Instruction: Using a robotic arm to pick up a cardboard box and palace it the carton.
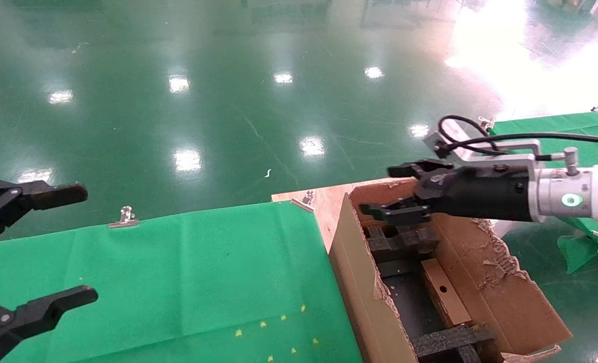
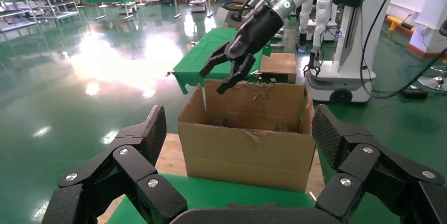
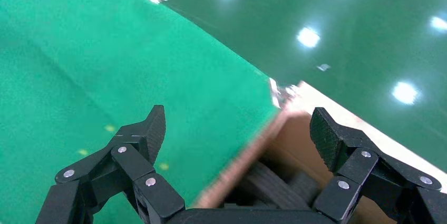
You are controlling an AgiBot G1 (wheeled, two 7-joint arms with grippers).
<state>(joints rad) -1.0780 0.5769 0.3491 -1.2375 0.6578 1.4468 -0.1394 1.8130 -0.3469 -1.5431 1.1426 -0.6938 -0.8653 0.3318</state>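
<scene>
Though small, brown holed cardboard box [image 1: 445, 297]

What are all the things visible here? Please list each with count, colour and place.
carton: one, brown, torn flaps, right of the table.
cardboard box: one, brown, round hole, lying inside the carton.
foam dividers: several, black, inside the carton.
table cloth: one, green, over the table.
clips: two seen, metal, at the cloth's far edge.
floor: green, glossy.
right claw: one, black, open, empty, above the carton's far end.
left claw: one, black, open, empty, at the table's left side.
</scene>
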